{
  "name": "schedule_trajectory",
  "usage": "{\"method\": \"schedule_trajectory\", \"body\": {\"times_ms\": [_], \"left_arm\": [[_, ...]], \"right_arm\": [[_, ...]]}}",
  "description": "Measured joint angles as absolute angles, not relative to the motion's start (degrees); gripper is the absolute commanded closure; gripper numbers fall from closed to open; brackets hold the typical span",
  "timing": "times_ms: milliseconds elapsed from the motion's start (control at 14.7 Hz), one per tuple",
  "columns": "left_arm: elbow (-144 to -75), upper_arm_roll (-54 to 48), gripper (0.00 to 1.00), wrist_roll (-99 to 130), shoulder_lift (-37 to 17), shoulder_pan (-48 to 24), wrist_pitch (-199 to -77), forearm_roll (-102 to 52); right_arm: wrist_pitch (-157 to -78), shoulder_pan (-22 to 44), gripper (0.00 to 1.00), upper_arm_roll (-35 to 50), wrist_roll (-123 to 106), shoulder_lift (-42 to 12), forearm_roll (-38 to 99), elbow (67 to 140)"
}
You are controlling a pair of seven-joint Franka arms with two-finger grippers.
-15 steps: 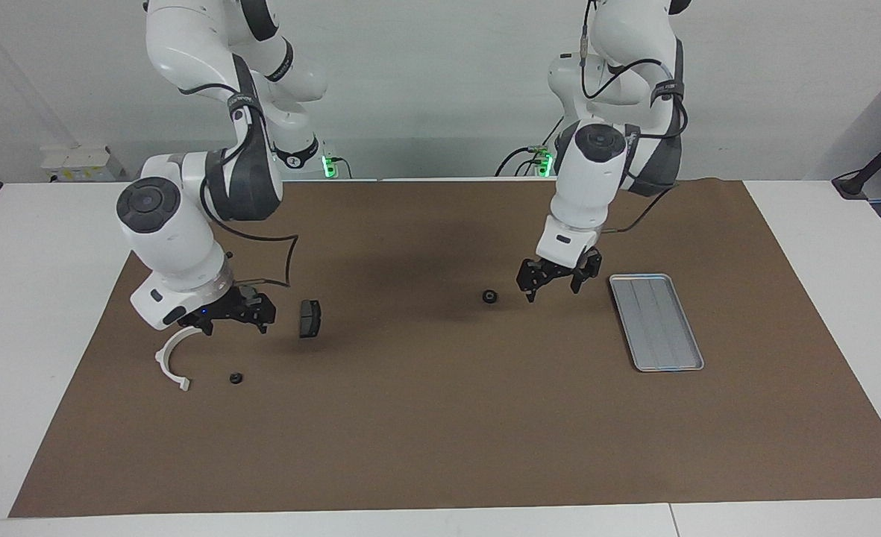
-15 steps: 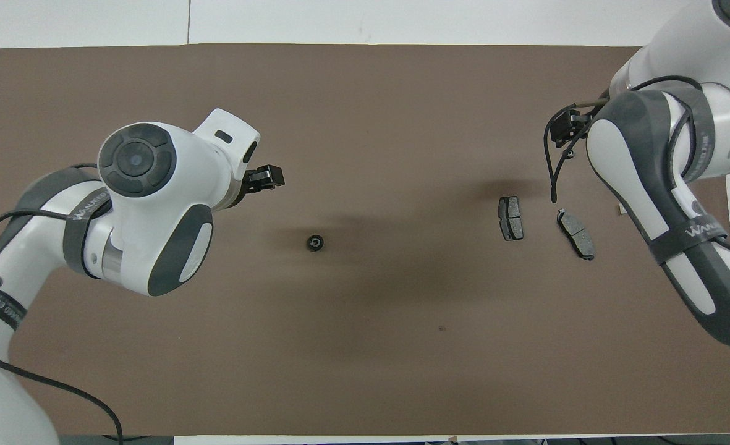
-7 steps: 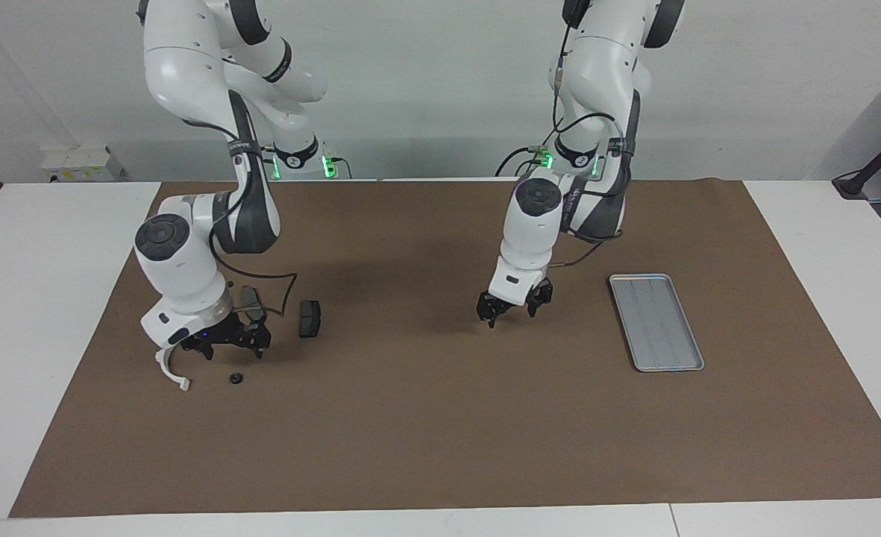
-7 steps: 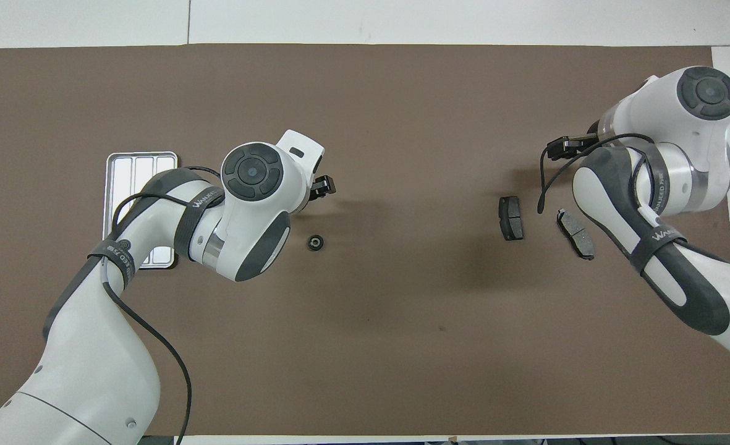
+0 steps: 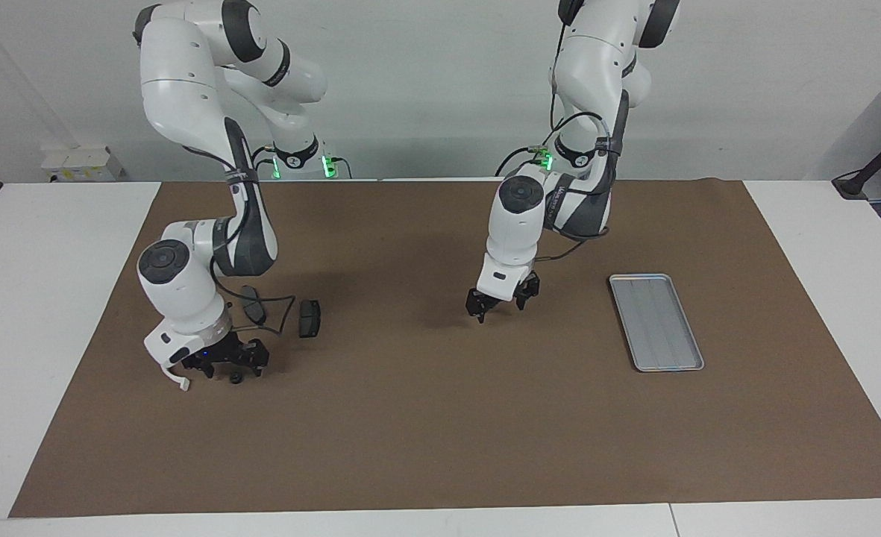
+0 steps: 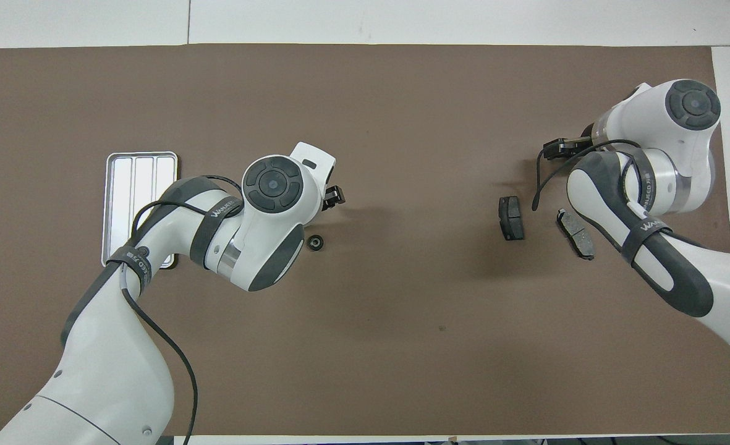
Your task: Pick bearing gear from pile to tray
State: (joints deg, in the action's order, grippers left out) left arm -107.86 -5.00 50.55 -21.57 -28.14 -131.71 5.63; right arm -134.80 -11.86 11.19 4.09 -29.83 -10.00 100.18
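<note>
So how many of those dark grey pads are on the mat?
2. One pad lies beside the second pad, both toward the right arm's end.

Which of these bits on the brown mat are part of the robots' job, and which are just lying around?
Part of the job:
- black bearing gear, by the open left gripper
- second gear, by the open right gripper
- silver tray, where the gears go

Just lying about:
- dark brake pad
- second brake pad
- white plastic arc

Both end effectors low, open
</note>
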Motion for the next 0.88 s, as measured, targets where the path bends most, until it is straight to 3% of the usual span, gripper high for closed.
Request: {"method": "schedule_trajectory", "body": {"times_ms": [679,883], "left_arm": [[-112.3,-5.2,0.03,51.7,-20.4,-29.3,-131.9,5.7],[-112.4,-5.2,0.07,53.5,-19.9,-31.0,-132.2,5.7]], "right_arm": [[-134.8,-11.6,0.12,11.2,9.6,-31.1,-11.2,99.1],[-134.8,-11.7,0.26,11.2,9.7,-31.7,-11.4,98.6]]}}
